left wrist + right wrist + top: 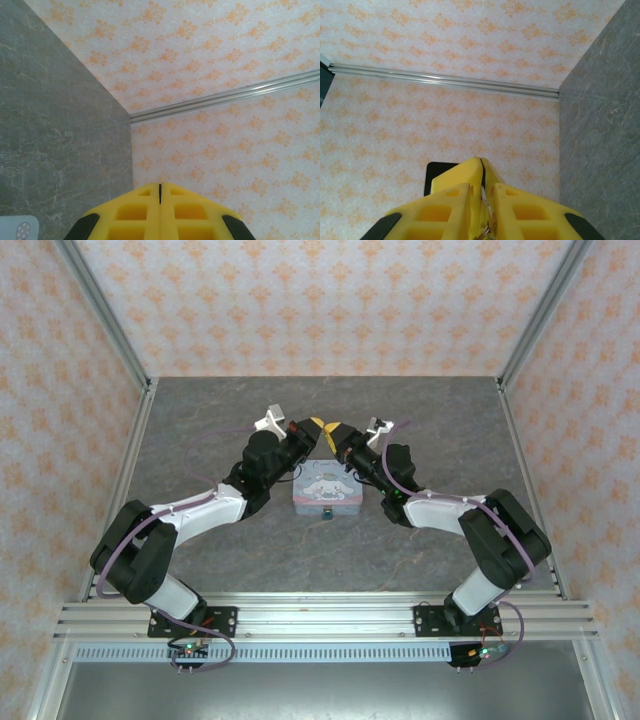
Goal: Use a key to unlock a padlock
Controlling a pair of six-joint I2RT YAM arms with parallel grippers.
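Padlock [327, 512], tiny and blue, sits at the near edge of the tin box [325, 485]. It looks light, hard and slippery, best pinched by its body. Right gripper [481, 165] is part open around the thin key [486, 214]; left gripper [160, 190] is closed, holding it.

Pastel cartoon tin [325, 488] mid-table, grey marbled tabletop [200, 420], orange-patterned walls [300, 300]
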